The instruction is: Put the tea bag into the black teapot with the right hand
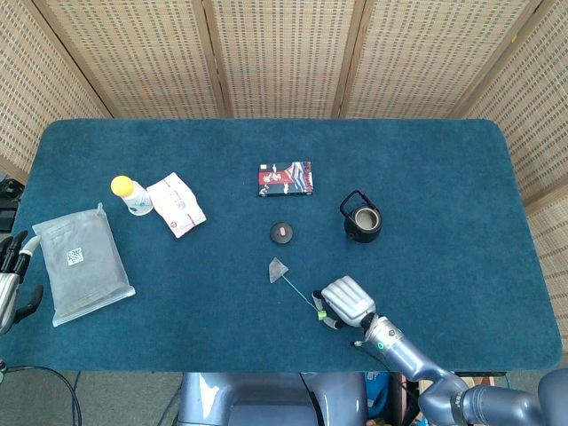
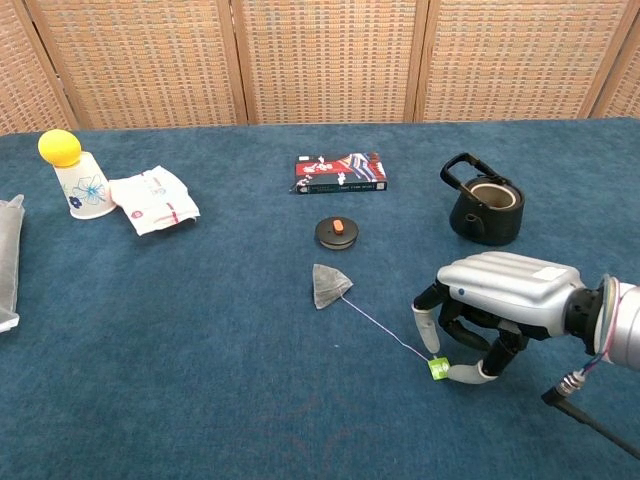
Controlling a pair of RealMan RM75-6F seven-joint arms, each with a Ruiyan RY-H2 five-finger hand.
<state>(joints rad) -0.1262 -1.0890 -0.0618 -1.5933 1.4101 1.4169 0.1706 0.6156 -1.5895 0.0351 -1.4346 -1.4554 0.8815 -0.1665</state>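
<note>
Right hand (image 2: pixel 500 310): hovering low over the blue worktop (image 2: pixel 200 330), fingers (image 2: pixel 428 328) curling around the green tag (image 2: pixel 438 368), grip not confirmable. Tea bag (image 2: pixel 326 285): lying flat on the worktop, string (image 2: pixel 385 328) trailing to the tag. Teapot (image 2: pixel 484 212): standing upright and uncovered, well apart from the bag. Lid (image 2: pixel 337 232): sitting between bag and box (image 2: pixel 340 172). Left hand (image 1: pixel 12 275): raised above the worktop edge, fingers apart, holding nothing.
</note>
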